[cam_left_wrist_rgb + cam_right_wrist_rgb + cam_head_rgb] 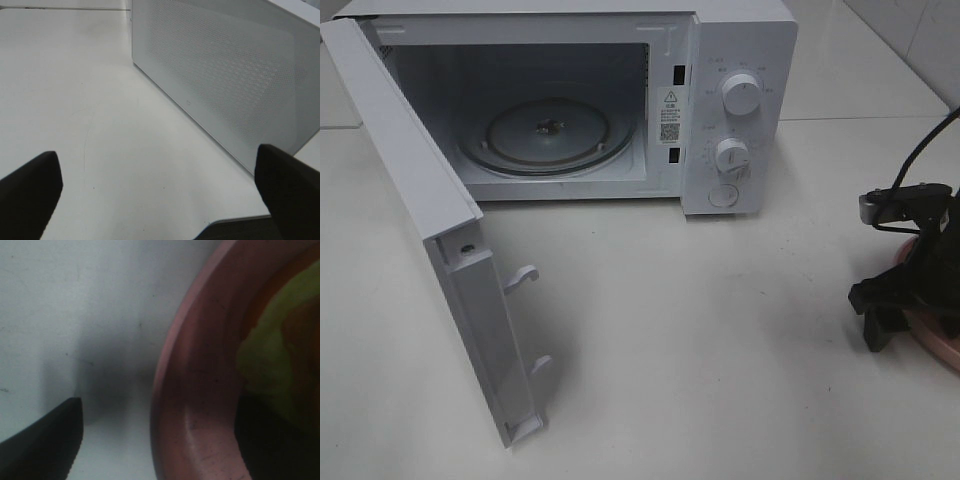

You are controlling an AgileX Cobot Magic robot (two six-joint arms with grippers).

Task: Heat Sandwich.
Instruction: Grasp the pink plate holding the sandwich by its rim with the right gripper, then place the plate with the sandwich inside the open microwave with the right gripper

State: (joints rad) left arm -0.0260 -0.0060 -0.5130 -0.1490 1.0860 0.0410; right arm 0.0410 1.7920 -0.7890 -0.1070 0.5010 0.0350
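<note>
The white microwave (730, 100) stands at the back with its door (440, 250) swung wide open to the left and its glass turntable (545, 135) bare. At the right edge lies a pink plate (932, 345), mostly covered by my right gripper (892, 312). Up close, the right gripper (160, 440) is open and straddles the plate's rim (190, 390), one finger (47, 442) outside on the table. Green lettuce and reddish filling of the sandwich (280, 350) show on the plate. My left gripper (160, 200) is open and empty, low over the table beside the door's outer face (225, 75).
The microwave's two dials (740, 95) and push button (723, 196) face front. The open door's latch hooks (525, 275) stick out toward the table's middle. White tabletop (700, 350) lies between the door and the plate.
</note>
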